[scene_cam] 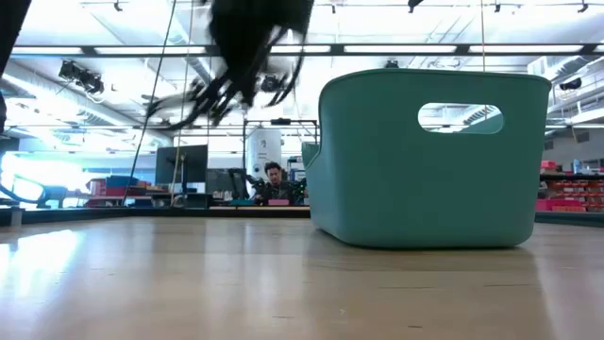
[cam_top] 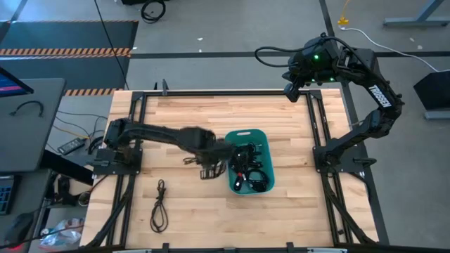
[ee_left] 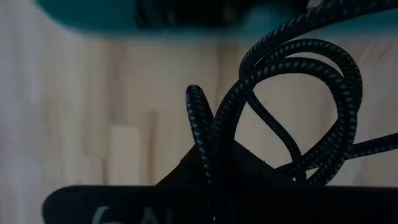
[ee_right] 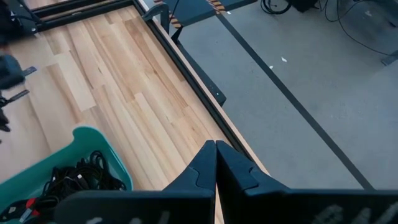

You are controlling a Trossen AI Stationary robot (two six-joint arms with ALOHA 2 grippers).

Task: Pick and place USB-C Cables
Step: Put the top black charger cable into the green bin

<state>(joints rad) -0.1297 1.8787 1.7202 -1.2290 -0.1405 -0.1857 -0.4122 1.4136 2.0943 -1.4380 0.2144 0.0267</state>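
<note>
Left gripper: the left gripper (cam_top: 209, 169) hangs just left of the tub, raised off the table, its fingers clamped on a black braided USB-C cable (ee_left: 292, 118) whose loops dangle from it; in the low view the cable (scene_cam: 203, 99) hangs well above the wood.
Right gripper: the right gripper (ee_right: 216, 163) waits at the far right corner of the table, up over the frame, its two dark fingers pressed together on nothing.
Tub: a teal plastic tub (cam_top: 241, 135) with rounded corners and a handle slot stands near the table's middle, slightly right.
Cables in tub: a tangle of thin black cables (cam_top: 249, 169) fills the tub's near half; one shows a small red part (ee_right: 25, 208).
Cable on table: one more looped black cord (cam_top: 160, 207) lies flat on the near left of the wood, well apart from the tub.
Table: pale wooden plank top (cam_top: 211, 112) inside a black metal frame.
Room: a person (scene_cam: 275, 179) sits far behind the table.
</note>
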